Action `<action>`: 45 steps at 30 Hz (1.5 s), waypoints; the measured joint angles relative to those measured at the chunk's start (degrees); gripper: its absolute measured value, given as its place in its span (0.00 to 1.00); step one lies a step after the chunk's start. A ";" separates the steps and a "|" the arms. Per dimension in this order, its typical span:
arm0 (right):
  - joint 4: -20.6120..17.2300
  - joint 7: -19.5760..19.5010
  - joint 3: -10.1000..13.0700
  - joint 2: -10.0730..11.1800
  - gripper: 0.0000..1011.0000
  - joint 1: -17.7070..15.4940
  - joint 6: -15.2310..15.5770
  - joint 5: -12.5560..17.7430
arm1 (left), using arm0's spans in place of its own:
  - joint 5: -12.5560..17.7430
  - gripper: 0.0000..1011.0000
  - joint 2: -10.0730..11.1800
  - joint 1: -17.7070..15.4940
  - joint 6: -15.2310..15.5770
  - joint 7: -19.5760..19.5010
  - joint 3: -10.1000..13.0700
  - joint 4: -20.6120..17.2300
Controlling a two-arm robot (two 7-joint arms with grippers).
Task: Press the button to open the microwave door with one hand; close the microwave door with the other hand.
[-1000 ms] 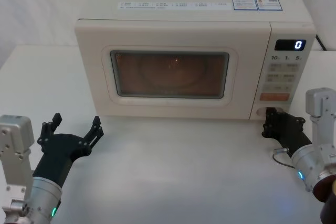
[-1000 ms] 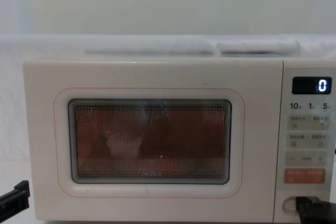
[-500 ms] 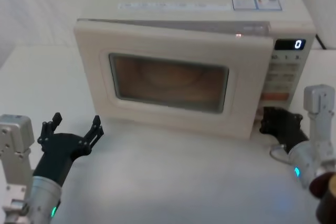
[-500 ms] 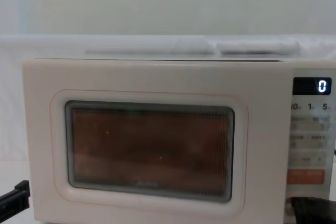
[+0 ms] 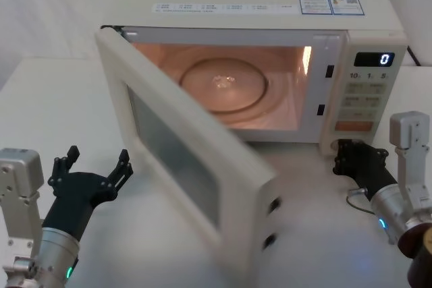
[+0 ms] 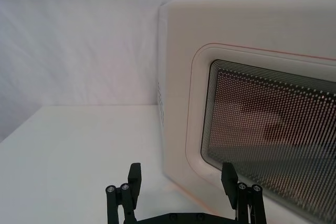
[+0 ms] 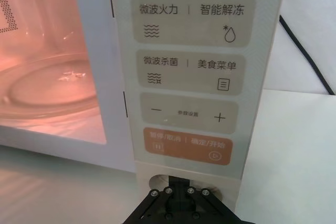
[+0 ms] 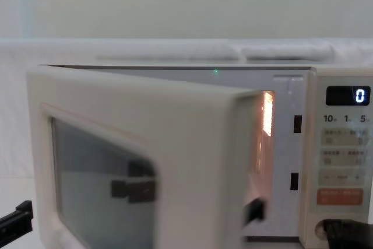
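- right gripper (image 5: 345, 156) at the lower right corner of the microwave (image 5: 364, 52), tip at the round door-release button (image 7: 181, 182) under the orange key (image 7: 186, 146); fingers look pressed together at the button, holding nothing
- in the right wrist view the right gripper (image 7: 177, 193) sits right in front of that button, touching or just short, can't tell which
- left gripper (image 5: 93, 166) low over the table (image 5: 40, 99) on the robot's left, fingers spread wide, holding nothing, near the hinge side of the door but apart from it
- left wrist view: left gripper (image 6: 181, 195) open, both fingertips (image 6: 134, 174) clear of the door face
- microwave door (image 5: 182, 160) swung well open on its left hinge, free edge out toward the robot, two latch hooks on that edge
- cavity lit orange, glass turntable (image 5: 223, 85) inside
- display (image 5: 373, 59) shows "0", pale keys below it
- chest view: the open microwave door (image 8: 134, 161) covers most of the cavity, control panel (image 8: 344, 155) on the right
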 joint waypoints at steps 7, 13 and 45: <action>-2.17 0.27 0.06 0.77 0.00 -1.73 0.64 0.08 | 0.00 0.99 0.00 0.00 0.00 0.00 0.00 0.00; -4.82 0.32 0.31 1.52 0.00 -3.80 1.14 0.12 | 0.00 0.99 0.00 0.00 0.00 0.04 -0.04 0.00; -16.74 5.91 1.90 9.22 0.15 -13.09 -1.85 3.35 | 0.00 0.99 0.00 0.00 0.00 0.00 -0.01 0.00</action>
